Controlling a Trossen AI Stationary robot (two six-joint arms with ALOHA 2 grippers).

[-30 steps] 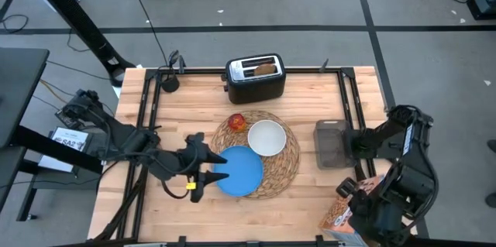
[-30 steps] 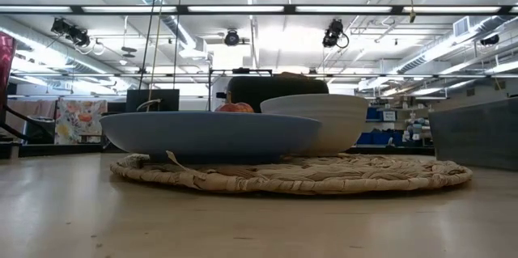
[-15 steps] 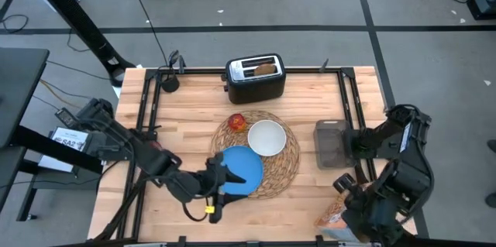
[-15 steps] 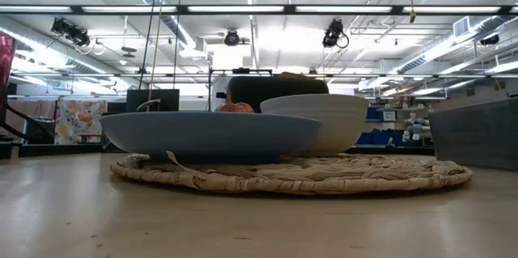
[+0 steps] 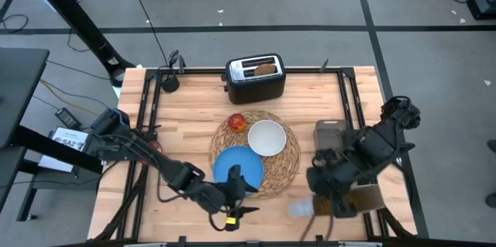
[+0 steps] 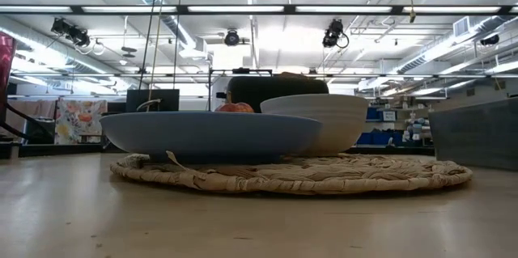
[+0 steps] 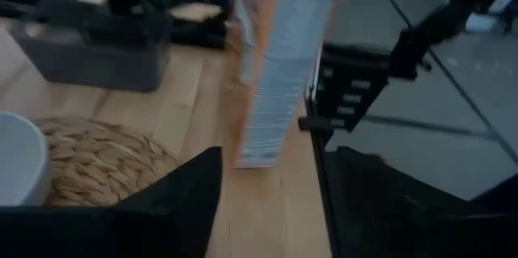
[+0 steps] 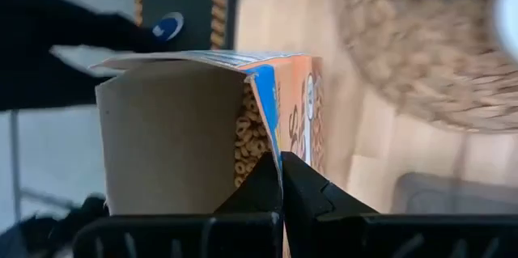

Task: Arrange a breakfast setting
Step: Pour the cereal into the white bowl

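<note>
A straw placemat [image 5: 285, 162] lies mid-table and bears a blue plate [image 5: 232, 162], a white bowl [image 5: 266, 137] and a small red fruit [image 5: 237, 121]. A toast slice [image 5: 265, 67] stands in the black toaster. My left gripper [image 5: 239, 194] is open and empty at the plate's near edge. My right gripper [image 5: 341, 200] is shut on an open orange cereal box [image 8: 307, 120] near the table's near right side, right of the placemat. The box also shows in the left wrist view [image 7: 275, 64]. I see no cup or spoon. My right gripper holds the cereal box by its orange front wall at the open top [image 8: 281, 165], one finger inside the box and one outside. The fingers come from above, pointing down. The box hangs roughly upright; I cannot tell whether its bottom touches the table.
A black toaster [image 5: 256, 77] stands at the far edge. A dark rectangular tray [image 5: 332, 140] lies right of the placemat, just beyond my right arm. Black rails run along the table's left and right sides. Bare wood shows left of the placemat.
My left gripper has gone toward the table's right and near edge, along the plate's near side. My right gripper has carried the cereal box from the near right corner toward the table's left, closer to the placemat.
</note>
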